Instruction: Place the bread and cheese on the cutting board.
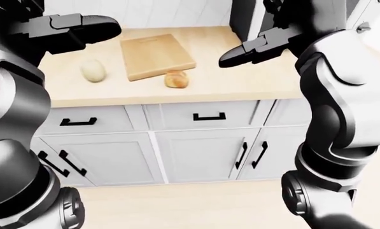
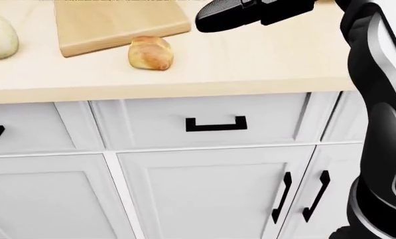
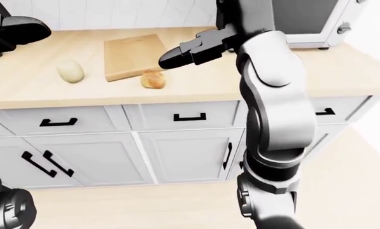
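A wooden cutting board (image 1: pixel 154 55) lies on the light wood counter (image 1: pixel 240 83). A golden bread roll (image 1: pixel 176 79) sits on the counter, touching the board's near edge; the head view shows it too (image 2: pixel 150 53). A pale oval cheese (image 1: pixel 93 70) lies on the counter left of the board, apart from it. My right hand (image 1: pixel 240 55) hovers in the air well short of the counter, fingers stretched out, empty. My left hand (image 1: pixel 94 28) hovers in the air short of the counter at the upper left, fingers out, empty.
White drawers and cabinet doors with black handles (image 2: pixel 216 124) stand under the counter. A microwave (image 3: pixel 310 24) stands on the counter to the right, behind my right arm. A white panelled wall runs behind the counter. Light wood floor (image 1: pixel 196 205) lies below.
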Robot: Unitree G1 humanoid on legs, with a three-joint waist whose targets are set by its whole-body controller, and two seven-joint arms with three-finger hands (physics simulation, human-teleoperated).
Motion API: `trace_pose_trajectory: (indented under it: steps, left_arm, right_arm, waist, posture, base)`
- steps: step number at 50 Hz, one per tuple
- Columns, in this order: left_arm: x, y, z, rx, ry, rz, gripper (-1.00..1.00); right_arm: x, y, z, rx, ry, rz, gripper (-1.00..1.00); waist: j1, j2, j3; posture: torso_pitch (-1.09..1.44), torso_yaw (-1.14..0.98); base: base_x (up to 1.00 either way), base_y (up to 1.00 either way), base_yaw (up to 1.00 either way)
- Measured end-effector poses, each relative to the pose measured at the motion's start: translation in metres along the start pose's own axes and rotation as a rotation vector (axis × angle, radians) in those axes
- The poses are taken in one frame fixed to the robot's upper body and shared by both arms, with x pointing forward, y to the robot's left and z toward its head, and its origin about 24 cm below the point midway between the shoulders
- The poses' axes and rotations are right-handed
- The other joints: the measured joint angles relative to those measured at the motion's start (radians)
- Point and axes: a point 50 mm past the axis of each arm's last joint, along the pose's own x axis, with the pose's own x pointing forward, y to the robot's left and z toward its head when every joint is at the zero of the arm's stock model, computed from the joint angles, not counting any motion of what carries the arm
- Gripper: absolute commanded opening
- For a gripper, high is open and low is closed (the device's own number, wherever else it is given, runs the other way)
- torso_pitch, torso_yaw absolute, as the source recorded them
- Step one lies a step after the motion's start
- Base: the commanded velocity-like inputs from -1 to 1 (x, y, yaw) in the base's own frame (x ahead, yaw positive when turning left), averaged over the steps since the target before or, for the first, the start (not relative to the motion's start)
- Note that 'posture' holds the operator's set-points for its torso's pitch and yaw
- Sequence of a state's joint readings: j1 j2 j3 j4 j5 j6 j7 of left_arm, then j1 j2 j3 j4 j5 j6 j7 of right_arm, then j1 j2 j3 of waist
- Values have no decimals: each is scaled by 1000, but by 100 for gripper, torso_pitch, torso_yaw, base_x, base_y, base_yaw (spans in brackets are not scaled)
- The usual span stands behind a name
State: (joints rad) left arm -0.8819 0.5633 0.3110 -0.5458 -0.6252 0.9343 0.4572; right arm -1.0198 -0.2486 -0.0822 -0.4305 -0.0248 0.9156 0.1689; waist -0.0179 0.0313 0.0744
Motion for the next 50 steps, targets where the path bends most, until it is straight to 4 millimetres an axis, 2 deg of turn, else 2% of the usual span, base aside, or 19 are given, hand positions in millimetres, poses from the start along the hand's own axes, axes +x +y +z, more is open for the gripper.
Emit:
trace_pose_trajectory:
  steps: [3, 7, 9, 12, 13, 14, 17, 19, 23, 27, 29, 32, 37, 40, 41, 42, 44, 47, 50]
  left_arm:
    - [0, 1, -2, 2, 14, 3, 100]
    - [0, 4, 1, 3, -4, 24, 100]
    - [-1, 3, 3, 0, -19, 22, 100]
    - [-1, 1, 6, -5, -36, 6, 100]
    - [-1, 0, 4, -9, -29, 0, 100]
    - [-2, -2, 2, -7, -16, -8, 100]
    - [-1, -5, -3, 0, 16, -27, 100]
    - [-1, -4, -3, 0, 16, -21, 100]
    - [-1, -2, 1, -1, -10, -9, 100]
    - [-1, -2, 3, 0, -19, -7, 100]
    - [-1, 0, 0, 0, -5, 4, 100]
    - [0, 1, -4, 6, 16, 12, 100]
    - [0, 0, -2, -2, 2, 6, 100]
    - [0, 1, -1, 2, -2, 13, 100]
    - [0, 0, -1, 0, -4, 10, 100]
    - [-1, -2, -3, -2, 1, 2, 100]
    - [-1, -6, -5, 3, 16, -25, 100]
    - [0, -5, -3, -14, 23, -33, 100]
    - [-1, -3, 0, -8, -1, -16, 100]
  right_arm:
    - [0, 0, -1, 1, 6, 1, 100]
    - [0, 4, 2, -1, -15, 20, 100]
    - [0, 4, 3, -2, -24, 21, 100]
    - [-1, 0, 4, -3, -28, 6, 100]
    - [-1, -1, 3, -5, -24, -3, 100]
    - [-2, -2, 0, -3, -13, -10, 100]
    - [-1, -5, -6, 2, 22, -24, 100]
    - [-1, -4, -4, -1, 15, -19, 100]
    - [-1, -2, 1, -5, -17, -10, 100]
    - [0, -1, 1, -5, -15, -9, 100]
    - [-1, 3, -4, 1, 3, 10, 100]
    - [1, 6, -8, 6, 24, 29, 100]
    - [0, 3, -1, 4, -13, 16, 100]
    - [0, 4, 0, 1, -24, 19, 100]
    - [0, 3, 0, -1, -23, 17, 100]
    - [-1, 2, -2, -1, -16, 11, 100]
    - [-1, -2, -8, 1, 12, -6, 100]
    - [0, -3, -8, 0, 28, -16, 100]
    - [-1, -2, -2, -6, -6, -13, 100]
  waist:
    - [10, -3, -1]
    - [21, -2, -15]
    - [24, -13, -20]
    - [28, -47, -16]
    - [22, -36, -8]
    - [16, -35, 0]
    - [10, -52, 3]
    - [14, -40, 2]
    - [13, 2, 6]
    - [7, 67, -13]
    - [11, 52, -4]
    - [11, 40, -11]
    - [21, -11, -17]
    - [31, -58, -21]
    - [29, -62, -21]
    - [20, -47, -12]
    - [12, -48, -3]
    - [12, -38, -12]
    - [11, -9, -9]
  posture:
    - [0, 0]
    - [0, 0]
    - [0, 0]
    - [0, 0]
    - [0, 0]
    - [0, 0]
    - [0, 0]
    - [0, 0]
    - [0, 0]
    - [0, 0]
    - [0, 0]
    - [0, 0]
    - [0, 0]
    - [0, 0]
    - [0, 0]
    - [0, 0]
    - [0, 0]
    - [0, 0]
    - [0, 0]
  base:
    - [9, 0, 0]
    - [14, 0, 0]
    - [18, 0, 0]
    - [20, 0, 0]
    - [20, 0, 0]
    - [21, 0, 0]
    - [21, 0, 0]
    - [21, 0, 0]
    - [22, 0, 0]
    - [21, 0, 0]
    - [21, 0, 0]
    - [21, 0, 0]
    - [21, 0, 0]
    - [23, 0, 0]
    - [24, 0, 0]
    - [24, 0, 0]
    - [25, 0, 0]
    - [25, 0, 0]
    - [25, 0, 0]
